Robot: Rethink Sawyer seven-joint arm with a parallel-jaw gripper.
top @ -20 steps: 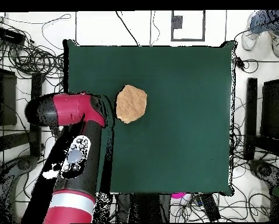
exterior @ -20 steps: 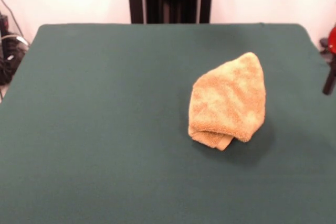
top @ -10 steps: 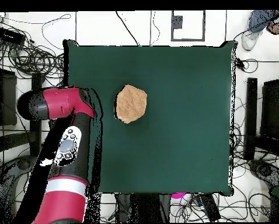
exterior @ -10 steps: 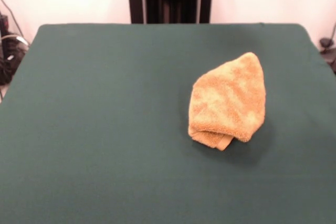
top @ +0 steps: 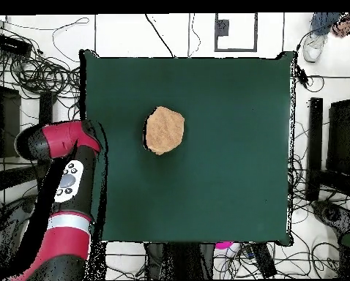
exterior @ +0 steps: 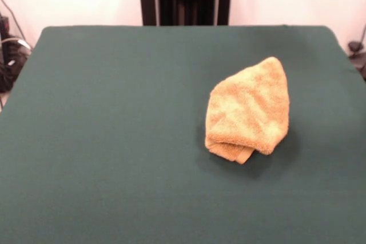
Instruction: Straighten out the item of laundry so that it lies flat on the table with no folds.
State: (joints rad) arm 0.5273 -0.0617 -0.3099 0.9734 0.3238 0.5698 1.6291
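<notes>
My arm (top: 64, 183) has swung mostly off the table (exterior: 114, 141) over the last second: a second ago its red elbow hung over the left edge of the green top in the overhead view, close beside the towel, and now it sits mostly outside that edge, at the lower left of the frame, over the cables. In the front view the dark tip that showed at the right edge a second ago is gone, and nothing of me shows there. My jaws I cannot tell about; neither view shows them clearly, so I will not say whether they stand wide or narrow. The towel (exterior: 249, 110) has not shifted at all. It lies right of centre in the front view, and left of centre, toward the upper half of the table, in the overhead view (top: 164, 130), a mustard-yellow mound doubled over on itself with a rolled fold along its lower edge. By my judgement the task is not done: the cloth is bunched, and I am drawn well apart from it. The green felt top is otherwise bare and wide, with ample room to spread the cloth. Around it the floor is thick with cables (top: 39, 69), and a person's shoes (top: 321, 40) show at the upper right corner.
</notes>
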